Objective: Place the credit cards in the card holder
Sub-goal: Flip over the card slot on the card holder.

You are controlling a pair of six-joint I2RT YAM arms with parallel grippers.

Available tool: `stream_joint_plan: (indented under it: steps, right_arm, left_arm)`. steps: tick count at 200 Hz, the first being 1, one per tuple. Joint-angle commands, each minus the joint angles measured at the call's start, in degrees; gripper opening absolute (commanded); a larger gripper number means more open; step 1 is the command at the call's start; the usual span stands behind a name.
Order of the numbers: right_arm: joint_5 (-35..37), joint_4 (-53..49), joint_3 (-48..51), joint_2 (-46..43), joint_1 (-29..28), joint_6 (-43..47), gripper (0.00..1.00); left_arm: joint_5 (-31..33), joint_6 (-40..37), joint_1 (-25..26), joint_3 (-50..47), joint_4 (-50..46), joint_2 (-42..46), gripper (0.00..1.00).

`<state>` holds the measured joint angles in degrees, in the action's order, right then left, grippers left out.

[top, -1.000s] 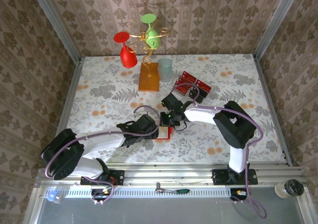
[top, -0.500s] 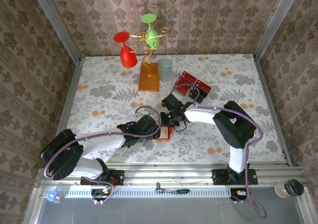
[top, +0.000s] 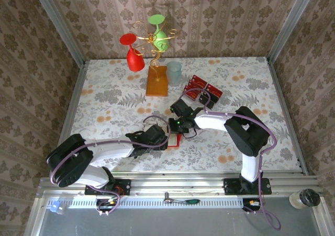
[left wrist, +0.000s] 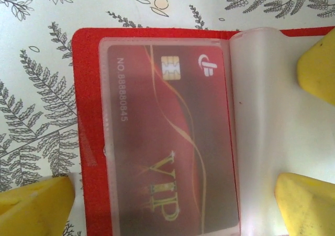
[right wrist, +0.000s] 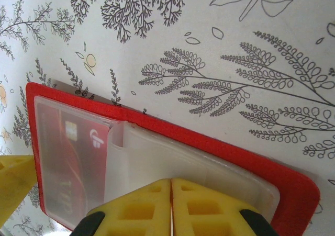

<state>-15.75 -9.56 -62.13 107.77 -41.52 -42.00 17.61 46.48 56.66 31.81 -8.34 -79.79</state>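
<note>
The left gripper stands with fingers wide apart astride the open card holder, which lies mid-table with one red VIP credit card in its clear pocket. The right gripper, pads pressed together, sits on the pale inner leaves. Farther back, more credit cards lie near the orange stand base.

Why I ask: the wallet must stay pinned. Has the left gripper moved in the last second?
Yes, slightly: the left gripper has drifted down the top view, farther from the orange stand base.
</note>
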Motion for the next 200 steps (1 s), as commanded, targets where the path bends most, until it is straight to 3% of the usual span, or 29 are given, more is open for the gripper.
stream_joint_plan:
  steps: [1, 31, 98, 200]
  right_arm:
    - [-0.7, -1.6, 1.1, 1.3, -0.4, -0.3, 0.11]
    - [-1.0, -2.1, 0.7, -0.1, -0.1, -0.1, 0.13]
    - [2.2, -3.1, 2.2, -6.4, 0.6, -1.7, 0.33]
    - [-0.1, -0.4, 3.0, -2.0, 0.4, -4.3, 0.38]
  left_arm:
    - [0.8, 0.4, 0.4, -1.7, -0.1, -0.6, 0.98]
    - [0.6, 1.1, 0.5, -2.8, 0.6, -0.4, 0.96]
    - [0.8, 1.4, 0.6, -3.3, 0.9, 0.4, 0.95]
    - [1.0, 1.5, 0.7, -3.9, 1.0, 1.2, 0.95]
